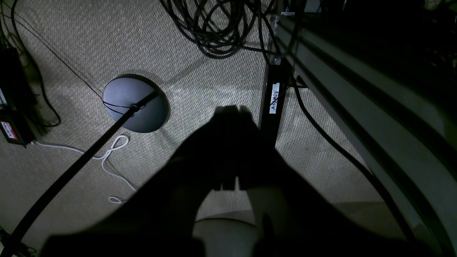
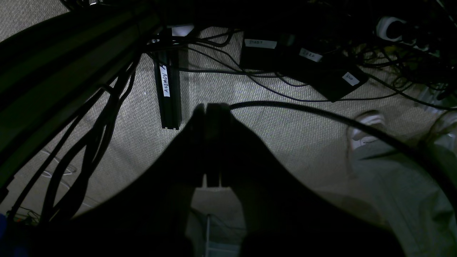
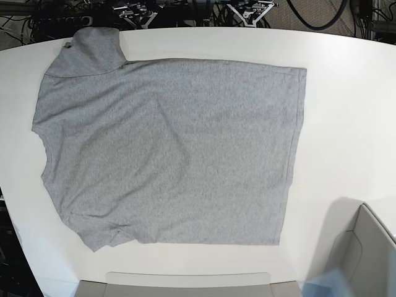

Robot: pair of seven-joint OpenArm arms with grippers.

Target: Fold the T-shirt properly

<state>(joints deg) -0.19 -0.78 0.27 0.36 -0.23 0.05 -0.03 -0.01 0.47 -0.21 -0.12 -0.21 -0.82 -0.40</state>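
The heather-grey T-shirt (image 3: 173, 148) lies spread flat on the white table (image 3: 346, 93), plain side up. Its hem runs down the right side and one sleeve (image 3: 90, 49) points to the far left corner. Both grippers show at the top edge of the base view. In the left wrist view my left gripper (image 1: 232, 109) is a dark silhouette hanging over the carpet beside the table, fingers pressed together and holding nothing. My right gripper (image 2: 210, 106) looks the same in the right wrist view, shut and empty above the floor. The shirt shows in neither wrist view.
A grey bin (image 3: 365, 253) stands at the table's near right corner. Below the table are a labelled black frame leg (image 1: 274, 103), coiled cables (image 1: 214, 28), a round stand base (image 1: 134, 103), power bricks (image 2: 321, 75) and someone's shoes (image 2: 367, 128).
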